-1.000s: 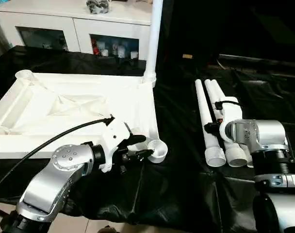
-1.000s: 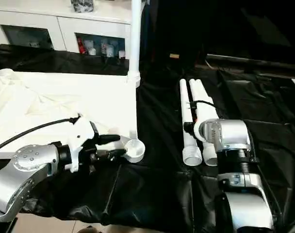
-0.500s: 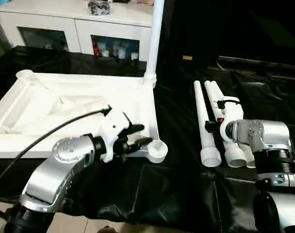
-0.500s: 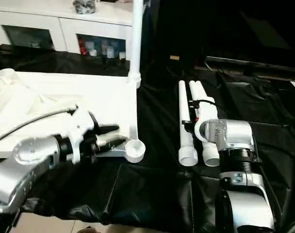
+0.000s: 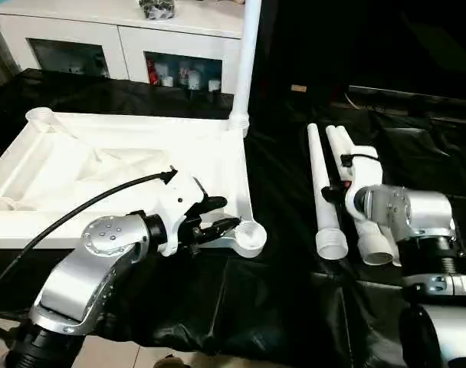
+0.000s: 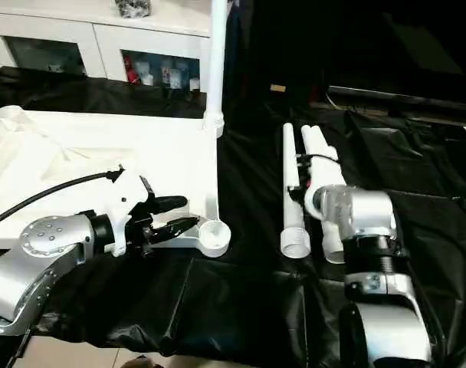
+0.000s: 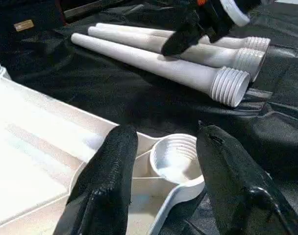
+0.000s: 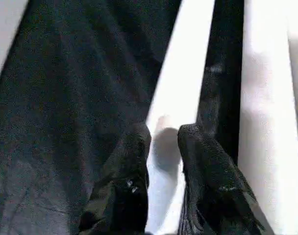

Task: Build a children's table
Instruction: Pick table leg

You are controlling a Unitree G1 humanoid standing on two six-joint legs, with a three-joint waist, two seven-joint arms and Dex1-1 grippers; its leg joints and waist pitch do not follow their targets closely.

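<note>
The children's table top [image 5: 126, 165] lies upside down on the black cloth. It is white, with a ribbed underside. One white leg [image 5: 244, 61] stands upright in its far right corner socket. Three more legs [image 5: 321, 184] lie side by side on the cloth to the right. My left gripper [image 5: 229, 213] is open at the near right corner, its fingers [image 7: 114, 166] straddling the empty round socket [image 7: 176, 159] without touching it. My right gripper [image 8: 163, 129] points down onto the leftmost lying leg [image 8: 181, 93]. Its fingers stand slightly apart over the leg, not around it.
A white cabinet [image 5: 126, 46] with glass doors stands behind the work surface. The black cloth [image 5: 279, 307] hangs over the near edge. A black cable [image 5: 87, 207] loops from my left wrist across the table top's near rim.
The view has shifted slightly. My right wrist has edged a little farther along the lying legs. The left gripper stays open at the corner socket.
</note>
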